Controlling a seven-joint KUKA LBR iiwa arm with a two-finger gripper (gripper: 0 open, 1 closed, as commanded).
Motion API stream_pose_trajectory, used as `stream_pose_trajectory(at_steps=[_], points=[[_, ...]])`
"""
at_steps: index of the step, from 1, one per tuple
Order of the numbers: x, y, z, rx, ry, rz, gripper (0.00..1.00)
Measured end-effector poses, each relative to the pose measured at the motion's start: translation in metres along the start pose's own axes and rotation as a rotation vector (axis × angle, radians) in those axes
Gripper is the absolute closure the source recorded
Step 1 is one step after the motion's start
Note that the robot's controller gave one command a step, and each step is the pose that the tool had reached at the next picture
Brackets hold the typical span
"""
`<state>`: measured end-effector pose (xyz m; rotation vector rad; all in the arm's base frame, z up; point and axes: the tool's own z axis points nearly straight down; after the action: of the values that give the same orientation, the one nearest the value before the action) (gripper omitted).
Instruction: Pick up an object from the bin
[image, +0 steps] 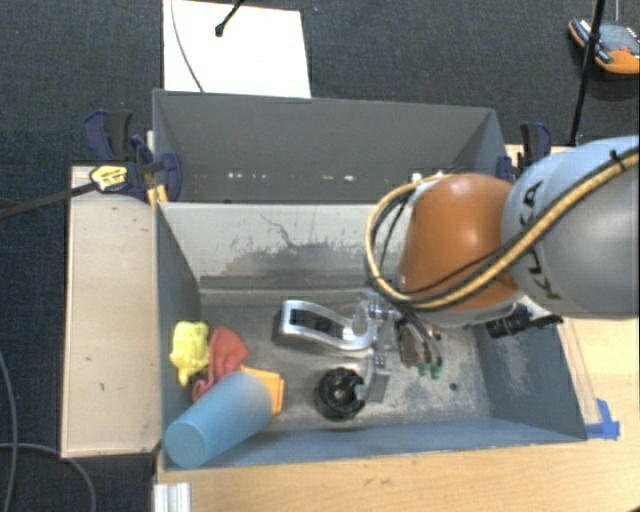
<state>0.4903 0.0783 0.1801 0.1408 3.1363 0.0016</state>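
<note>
My gripper (402, 368) hangs low over the bin's floor, right of centre, under the arm's orange cover. Its two fingers stand apart with nothing between them, so it is open. The left finger (379, 382) reaches down just right of a black round knob-like thing (338, 392), close to it or touching it. A silver metal tool with a dark slot (318, 326) lies just left of the gripper, its right end beside the fingers.
At the bin's front left lie a light blue cylinder (218, 419), an orange piece (266, 385), a red soft thing (226, 354) and a yellow toy (189, 349). The arm covers part of the bin's right half.
</note>
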Motion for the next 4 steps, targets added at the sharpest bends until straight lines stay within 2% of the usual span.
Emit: stream_pose_trajectory(at_steps=[1,2,3,4], points=[[0.0,0.0,0.0,0.0,0.0,0.001,0.0],[-0.001,0.0,0.037,-0.001,-0.008,-0.059,0.0],[0.005,-0.001,0.106,0.001,0.009,-0.035,1.0],[0.005,-0.001,0.11,0.001,0.005,-0.032,0.0]])
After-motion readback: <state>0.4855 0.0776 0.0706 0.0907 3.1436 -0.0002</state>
